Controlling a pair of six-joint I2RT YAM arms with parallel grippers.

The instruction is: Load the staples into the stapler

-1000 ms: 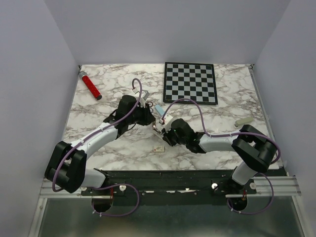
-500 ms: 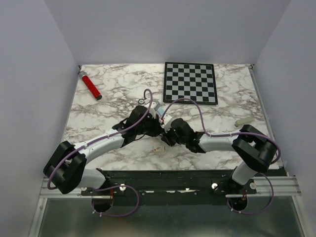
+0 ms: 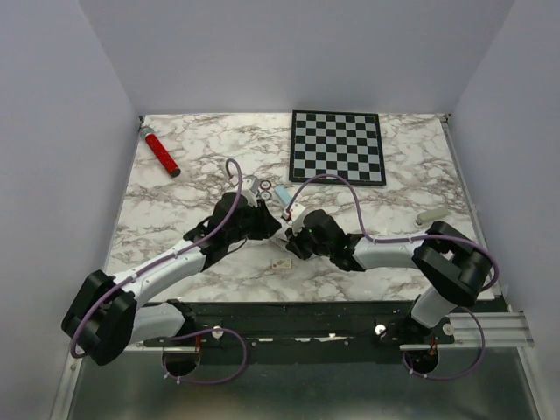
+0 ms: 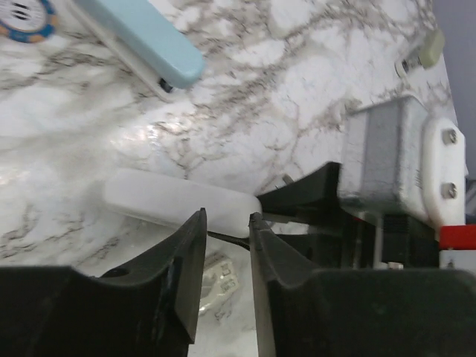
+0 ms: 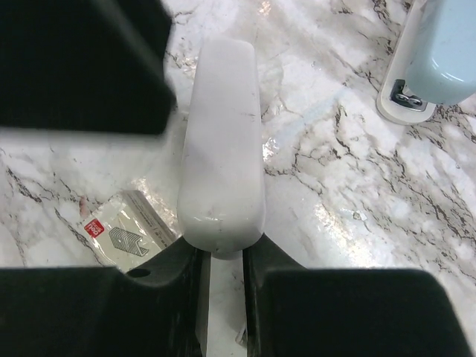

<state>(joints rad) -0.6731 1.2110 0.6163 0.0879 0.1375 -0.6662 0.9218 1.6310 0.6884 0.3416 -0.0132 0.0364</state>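
Observation:
The stapler (image 3: 282, 192) (image 4: 141, 37) (image 5: 439, 52), light blue on a white base, lies closed on the marble table. My right gripper (image 5: 223, 253) (image 3: 287, 234) is shut on the near end of a white oblong bar (image 5: 223, 134) (image 4: 171, 204), held just above the table. My left gripper (image 4: 227, 219) (image 3: 269, 226) is above the bar near that same end, jaws a narrow gap apart. Nothing is held between those fingertips. A small cream box (image 3: 281, 262) (image 5: 123, 227) lies on the table below both grippers.
A chessboard (image 3: 337, 146) lies at the back right and a red cylinder (image 3: 161, 151) at the back left. Poker chips (image 3: 258, 185) sit just left of the stapler. A cream oblong piece (image 3: 431, 213) rests near the right edge.
My left arm has moved slightly toward the near side, still close to the right gripper and the white bar. The right arm has stayed put.

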